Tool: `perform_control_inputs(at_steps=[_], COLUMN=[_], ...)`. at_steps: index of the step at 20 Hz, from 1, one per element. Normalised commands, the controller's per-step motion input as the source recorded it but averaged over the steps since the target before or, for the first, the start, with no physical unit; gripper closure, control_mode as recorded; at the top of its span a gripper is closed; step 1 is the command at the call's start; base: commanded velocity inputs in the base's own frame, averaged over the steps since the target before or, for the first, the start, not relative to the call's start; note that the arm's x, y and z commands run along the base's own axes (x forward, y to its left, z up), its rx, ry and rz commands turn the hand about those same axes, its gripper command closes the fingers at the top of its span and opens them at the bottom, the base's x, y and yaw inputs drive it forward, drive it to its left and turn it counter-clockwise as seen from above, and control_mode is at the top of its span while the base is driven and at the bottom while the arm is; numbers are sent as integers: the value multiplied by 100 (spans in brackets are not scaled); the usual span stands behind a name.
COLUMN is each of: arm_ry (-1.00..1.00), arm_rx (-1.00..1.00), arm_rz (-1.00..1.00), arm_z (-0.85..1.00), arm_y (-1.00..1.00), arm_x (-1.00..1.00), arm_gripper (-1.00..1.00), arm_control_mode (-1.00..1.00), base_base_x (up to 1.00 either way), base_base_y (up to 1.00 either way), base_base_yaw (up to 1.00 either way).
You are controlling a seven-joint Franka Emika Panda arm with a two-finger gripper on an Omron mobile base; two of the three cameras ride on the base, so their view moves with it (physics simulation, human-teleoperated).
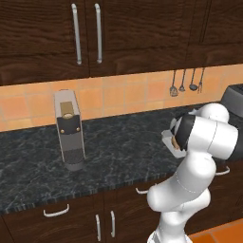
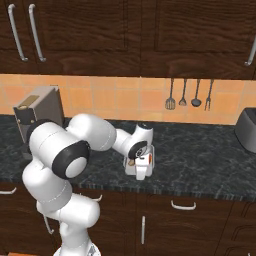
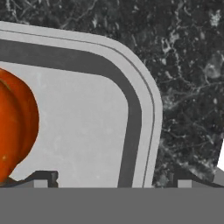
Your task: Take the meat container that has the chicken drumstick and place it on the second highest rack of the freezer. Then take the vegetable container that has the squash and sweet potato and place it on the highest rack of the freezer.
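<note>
Over the dark speckled counter (image 3: 188, 65) my claw (image 3: 111, 181) hangs low, fingers spread wide, straddling the right wall of the vegetable container (image 3: 144, 131). Nothing is clamped. That placement suits a pinch on the rim; I judge a grasp comes next. The squash (image 3: 15, 124) sits inside the tray at the left, glossy orange-red. The sweet potato is probably the tan lump beside my wrist (image 2: 131, 162), though that spot is small and blurred. No labels or writing can be read anywhere.
</note>
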Motion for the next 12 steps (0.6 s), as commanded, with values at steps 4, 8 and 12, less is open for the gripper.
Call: perform_control_inputs(at_steps=[4,8,12], arm_ry=[0,0,0], arm_rx=[-4,-2,0], arm_rz=[0,0,1], arm_z=[-38,-47,-22], arm_y=[0,-2,-28], arm_x=[0,-1,-47], arm_gripper=[-100,-100,-100], arm_control_mode=[-100,-100,-100], base_base_x=[0,0,0], base_base_y=[0,0,0], base_base_yaw=[0,0,0])
